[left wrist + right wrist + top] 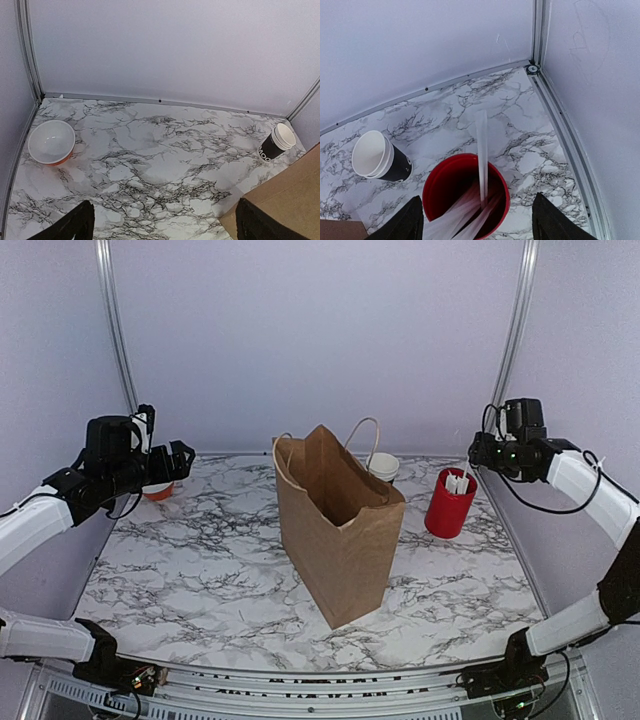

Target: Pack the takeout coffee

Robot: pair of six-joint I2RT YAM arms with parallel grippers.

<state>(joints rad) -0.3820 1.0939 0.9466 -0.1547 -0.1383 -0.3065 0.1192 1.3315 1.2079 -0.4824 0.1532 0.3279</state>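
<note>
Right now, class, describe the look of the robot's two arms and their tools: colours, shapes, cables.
The left arm and right arm have white tubular links with black joints and bases. Black cables loop alongside. The left tool and right tool are black, with two dark blunt fingers each.

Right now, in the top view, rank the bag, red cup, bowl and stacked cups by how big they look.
1. Bag
2. Red cup
3. Stacked cups and bowl: both small and partly hidden, so I can't rank them.
</note>
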